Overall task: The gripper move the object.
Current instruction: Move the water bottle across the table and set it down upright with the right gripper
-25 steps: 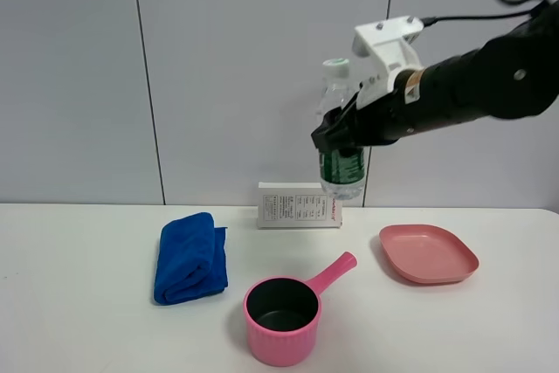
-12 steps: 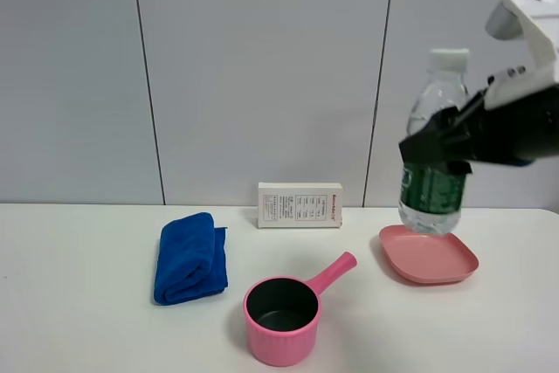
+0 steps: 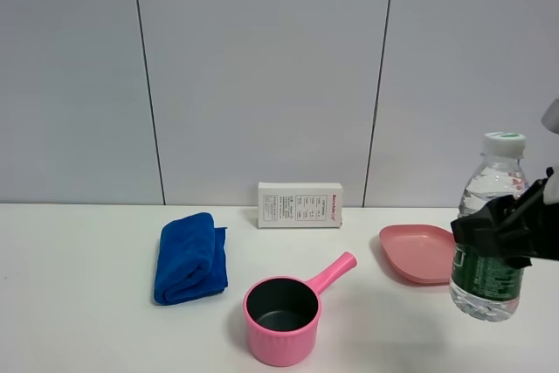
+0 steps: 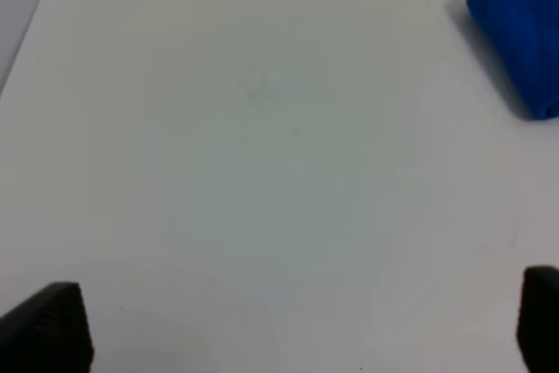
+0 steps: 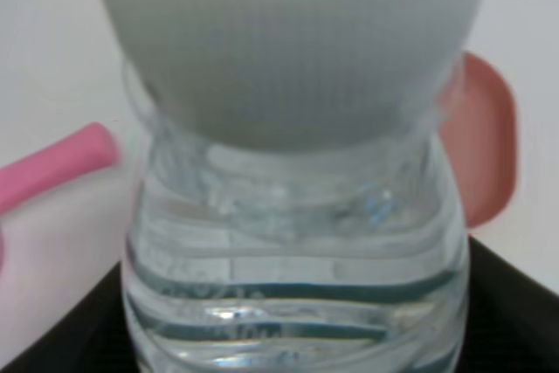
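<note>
Right pincer clenched round water bottle at label, holding it upright. Bottle low beside pink plate, at right end of tabletop; contact unclear. Probably set-down spot. Left pincer spread, empty.

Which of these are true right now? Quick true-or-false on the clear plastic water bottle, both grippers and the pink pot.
1. The right gripper is shut on the clear plastic water bottle with the white cap. True.
2. The bottle stands on the pink square plate. False: it is held upright just right of the plate.
3. The folded blue towel lies inside the pink handled pot. False: the pot is empty; the towel lies left of it.
4. The left gripper is open and holds nothing. True.
</note>
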`<state>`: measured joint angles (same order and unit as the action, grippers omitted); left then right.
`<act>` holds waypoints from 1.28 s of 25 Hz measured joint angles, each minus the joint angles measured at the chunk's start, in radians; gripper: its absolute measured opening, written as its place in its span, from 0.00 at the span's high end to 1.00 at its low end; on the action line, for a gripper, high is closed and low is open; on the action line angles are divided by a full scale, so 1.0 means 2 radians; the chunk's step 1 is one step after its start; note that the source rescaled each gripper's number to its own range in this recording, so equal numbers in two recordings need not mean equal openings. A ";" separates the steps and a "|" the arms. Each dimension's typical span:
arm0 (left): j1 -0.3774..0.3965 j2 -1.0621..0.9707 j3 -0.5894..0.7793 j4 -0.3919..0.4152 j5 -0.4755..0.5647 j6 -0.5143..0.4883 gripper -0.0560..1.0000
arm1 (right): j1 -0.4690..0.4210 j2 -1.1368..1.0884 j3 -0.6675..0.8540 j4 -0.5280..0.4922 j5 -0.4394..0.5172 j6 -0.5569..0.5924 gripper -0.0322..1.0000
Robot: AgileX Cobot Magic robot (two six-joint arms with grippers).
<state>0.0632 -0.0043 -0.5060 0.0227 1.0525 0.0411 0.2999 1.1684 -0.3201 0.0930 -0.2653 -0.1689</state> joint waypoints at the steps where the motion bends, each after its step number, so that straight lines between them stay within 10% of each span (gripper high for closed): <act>1: 0.000 0.000 0.000 0.000 0.000 0.000 0.00 | -0.006 0.004 0.009 0.000 -0.020 -0.001 0.97; 15: 0.000 0.000 0.000 0.000 0.000 0.000 0.00 | -0.020 0.164 0.034 0.013 -0.216 -0.044 0.97; 32: 0.000 0.000 0.000 0.000 0.000 0.000 0.00 | -0.020 0.216 0.033 0.017 -0.271 -0.044 0.97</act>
<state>0.0632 -0.0043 -0.5060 0.0227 1.0525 0.0411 0.2595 1.5998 -0.2538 0.1267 -0.8080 -0.2566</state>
